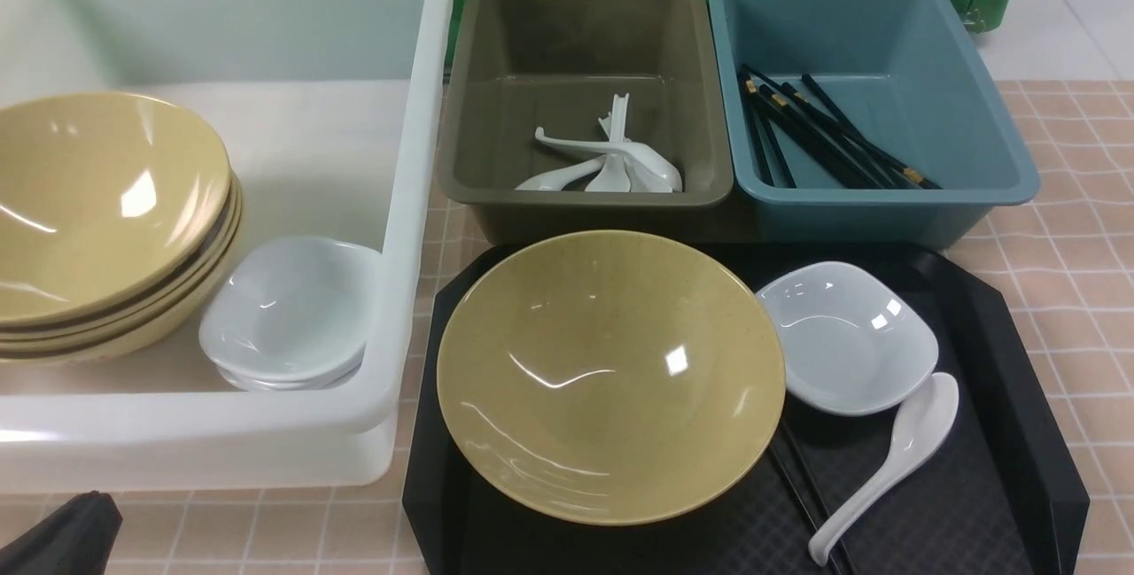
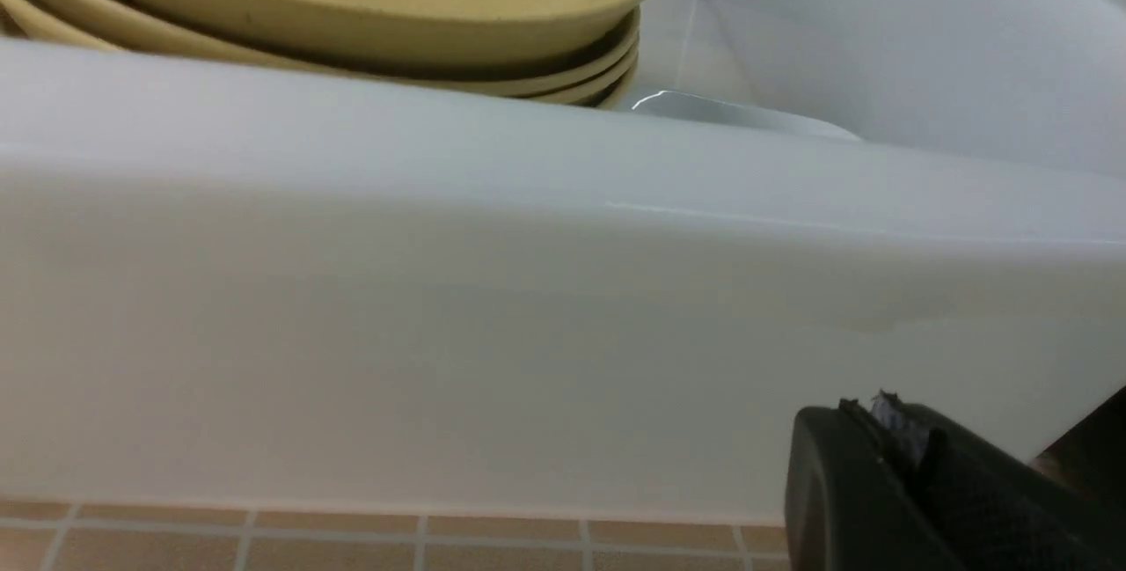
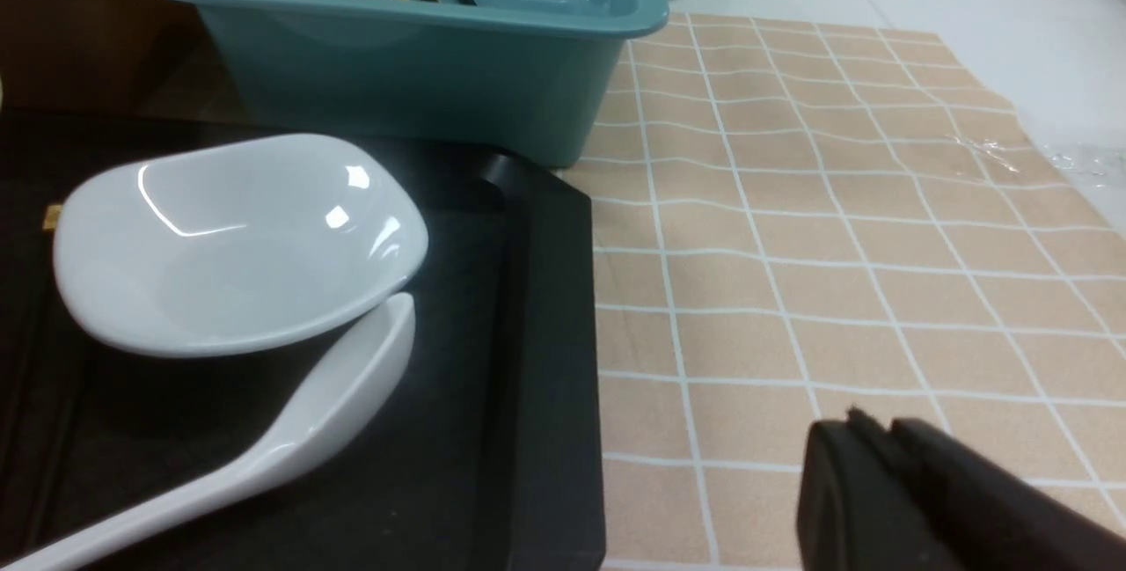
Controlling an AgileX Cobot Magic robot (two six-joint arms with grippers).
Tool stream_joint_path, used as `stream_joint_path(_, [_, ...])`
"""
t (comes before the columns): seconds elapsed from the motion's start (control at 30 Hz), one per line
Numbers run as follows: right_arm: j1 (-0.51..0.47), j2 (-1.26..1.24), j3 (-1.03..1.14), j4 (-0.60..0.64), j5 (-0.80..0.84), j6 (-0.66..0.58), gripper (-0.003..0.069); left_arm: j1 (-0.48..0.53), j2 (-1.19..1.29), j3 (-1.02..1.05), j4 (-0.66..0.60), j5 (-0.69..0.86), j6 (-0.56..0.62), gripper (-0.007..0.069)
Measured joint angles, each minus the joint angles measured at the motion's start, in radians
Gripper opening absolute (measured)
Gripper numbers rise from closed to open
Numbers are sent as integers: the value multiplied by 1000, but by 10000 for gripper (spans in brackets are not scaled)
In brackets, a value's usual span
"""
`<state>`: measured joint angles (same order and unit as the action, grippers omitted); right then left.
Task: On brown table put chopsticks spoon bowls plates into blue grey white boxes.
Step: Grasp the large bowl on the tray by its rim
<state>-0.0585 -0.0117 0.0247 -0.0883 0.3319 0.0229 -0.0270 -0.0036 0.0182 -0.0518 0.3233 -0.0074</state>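
Just ahead of the left gripper (image 2: pixel 880 417), pressed together, the translucent white plastic tub (image 2: pixel 528 289) is seen; beneath the right gripper (image 3: pixel 869 430), likewise closed, the pinkish-brown tiled bench (image 3: pixel 836 245) is seen.

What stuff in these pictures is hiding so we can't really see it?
- chopsticks on the black tray: front view, mostly under the tan bowl.
- stacked bowls in the white tub: front view, left edge cuts them.
- white plates: left wrist view, tub wall hides all but a rim.
- right gripper: right wrist view, corner cuts it; open or shut unclear.
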Motion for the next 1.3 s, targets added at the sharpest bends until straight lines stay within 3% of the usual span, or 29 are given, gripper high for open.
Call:
stream_joint_path(0.37, [0,0,0,0,0,0,100,0,0,-1,90,-4,22,6])
stream_joint_path(0.57, [0,0,5,0,-90,0,106,0,0,0,61,-62,-6,6])
stream_joint_path(0.63, [0,0,4,0,-245,-1,108,0,0,0,31,-206,-19,6])
stream_joint_path(0.67, [0,0,4,0,-245,-2,108,0,0,0,29,-206,-19,6])
stream_joint_path(0.73, [0,0,4,-1,-439,-7,111,0,0,0,15,-420,-22,6])
stream_joint_path(0.8, [0,0,4,-1,-514,-7,112,0,0,0,15,-524,-22,6])
stream_joint_path(0.83, [0,0,4,-2,-594,5,114,0,0,0,12,-679,-22,6])
stream_joint_path(0.9, [0,0,4,-3,-711,44,117,0,0,0,12,-830,-24,6])
stream_joint_path(1.07, [0,0,4,1,-848,86,121,0,0,0,5,-1199,-132,6])
stream_joint_path(1.2, [0,0,0,43,-914,86,123,0,12,-66,-31,-1216,-221,6])
stream_joint_path(1.3, [0,8,-72,107,-869,38,123,0,71,-241,-37,-1041,-231,6])
